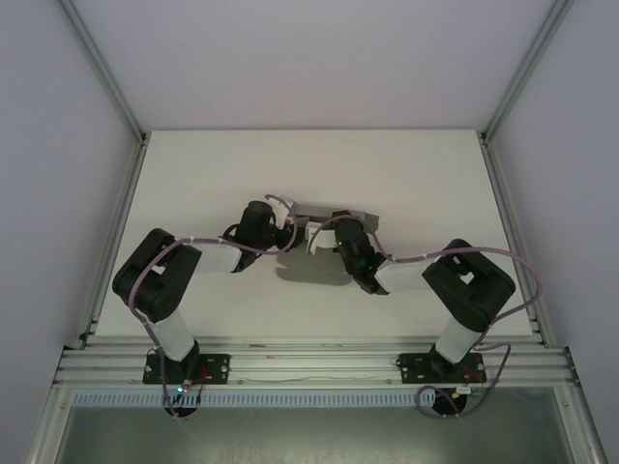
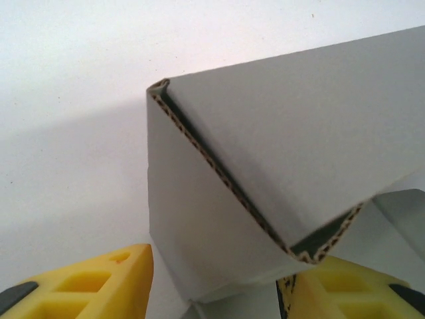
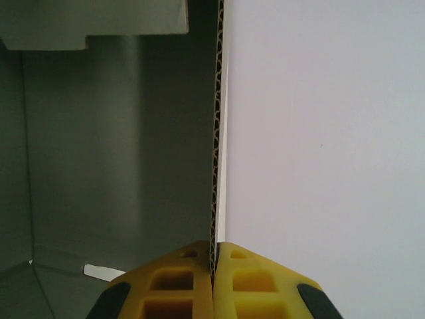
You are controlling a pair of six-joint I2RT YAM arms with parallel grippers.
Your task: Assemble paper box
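Right wrist: right gripper (image 3: 214, 258) clamps paper box (image 3: 119, 146) wall.

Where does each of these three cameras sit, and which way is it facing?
Top external: above and behind the arms, looking down at the table; shows both arms, left gripper and right gripper meeting at the paper box.
Left wrist: on the left arm, facing a folded box corner between its yellow fingers.
Right wrist: on the right arm, looking along a box wall pinched by its fingers.
Shared: all three see the box.
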